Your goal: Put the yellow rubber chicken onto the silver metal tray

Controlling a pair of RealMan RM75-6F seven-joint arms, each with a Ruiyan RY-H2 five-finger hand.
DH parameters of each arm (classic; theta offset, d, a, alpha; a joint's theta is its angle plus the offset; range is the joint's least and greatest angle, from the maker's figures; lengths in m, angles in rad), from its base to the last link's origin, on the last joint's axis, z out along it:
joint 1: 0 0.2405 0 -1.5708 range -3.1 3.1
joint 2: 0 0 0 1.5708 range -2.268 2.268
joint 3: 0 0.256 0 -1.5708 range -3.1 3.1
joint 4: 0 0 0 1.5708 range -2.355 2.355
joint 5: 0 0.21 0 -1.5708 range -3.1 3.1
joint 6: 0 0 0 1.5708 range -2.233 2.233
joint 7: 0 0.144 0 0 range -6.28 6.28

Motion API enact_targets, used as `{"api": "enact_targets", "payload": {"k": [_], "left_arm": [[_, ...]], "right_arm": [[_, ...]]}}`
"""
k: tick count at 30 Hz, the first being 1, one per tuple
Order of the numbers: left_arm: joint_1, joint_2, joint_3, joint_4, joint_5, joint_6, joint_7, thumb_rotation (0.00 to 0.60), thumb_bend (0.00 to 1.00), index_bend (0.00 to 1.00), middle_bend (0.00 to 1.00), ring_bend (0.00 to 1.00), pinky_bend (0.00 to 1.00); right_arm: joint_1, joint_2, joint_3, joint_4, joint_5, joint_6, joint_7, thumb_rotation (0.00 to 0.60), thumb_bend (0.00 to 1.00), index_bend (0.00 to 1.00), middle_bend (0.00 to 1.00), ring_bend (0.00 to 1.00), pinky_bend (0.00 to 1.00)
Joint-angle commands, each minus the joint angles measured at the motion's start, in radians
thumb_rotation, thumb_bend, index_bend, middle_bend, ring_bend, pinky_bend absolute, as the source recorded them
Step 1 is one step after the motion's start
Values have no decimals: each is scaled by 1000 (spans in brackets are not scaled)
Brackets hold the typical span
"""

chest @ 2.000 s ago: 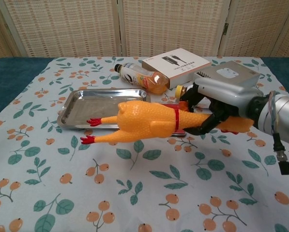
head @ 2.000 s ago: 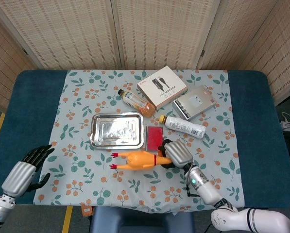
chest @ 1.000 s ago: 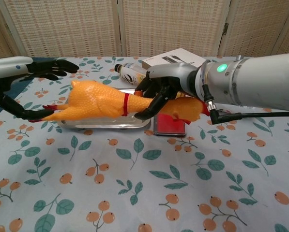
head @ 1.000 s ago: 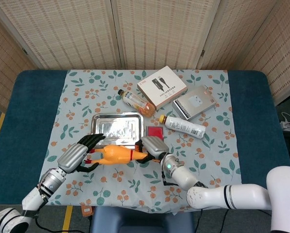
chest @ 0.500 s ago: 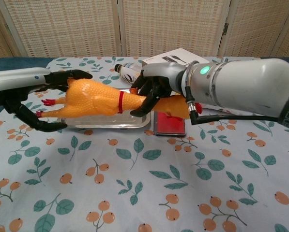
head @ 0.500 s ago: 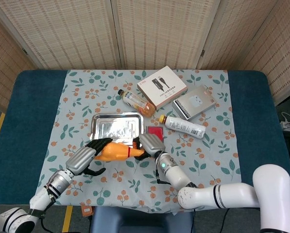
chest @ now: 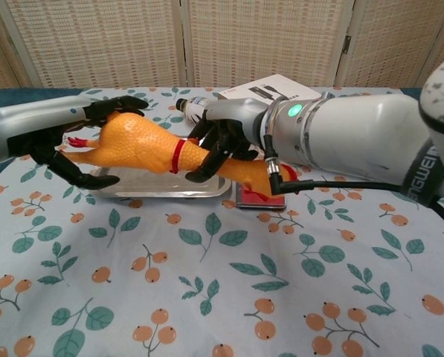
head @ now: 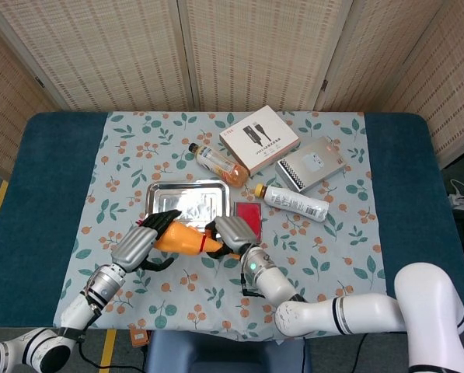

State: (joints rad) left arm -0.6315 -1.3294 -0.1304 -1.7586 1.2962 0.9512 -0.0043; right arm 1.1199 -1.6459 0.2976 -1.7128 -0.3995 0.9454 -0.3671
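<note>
Since earlier: yellow rubber chicken [chest: 143, 145] is carried further left, and its feet end is now cupped by the left hand [chest: 80, 141]
Right hand [chest: 218, 145]: clenched around the neck, with its head end tilted lower
Chicken: held aloft above the silver metal tray's [head: 186, 194] near edge, not yet set down
Red item [head: 248, 215]: beside the tray on the worktop

Both arms reach inward above the table: left hand [chest: 88, 141] cupped, fingers curled; right hand [chest: 218, 141] wrapped closed, wrist angled left.
</note>
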Motion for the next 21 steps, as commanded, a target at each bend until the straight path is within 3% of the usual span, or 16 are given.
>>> {"api": "enact_targets", "payload": {"k": [1,14,21], "left_arm": [[-8,-8,0,14,-22,-4,37,600,326,0,0,0,54],[6,-76,-5,52,-33,91,129,600,320,0,0,0,61],[0,-71,9,43,-38,66,141,600,322,0,0,0,61]], "right_arm": [[5,-3,2,0,9,2,-6,600,311,906,647,793,1000],[37,-13,-10,-19,73,25,-72,600,311,906,646,793,1000],[36,-28,19,-22,70,53,-56,600,311,906,646,793,1000]]}}
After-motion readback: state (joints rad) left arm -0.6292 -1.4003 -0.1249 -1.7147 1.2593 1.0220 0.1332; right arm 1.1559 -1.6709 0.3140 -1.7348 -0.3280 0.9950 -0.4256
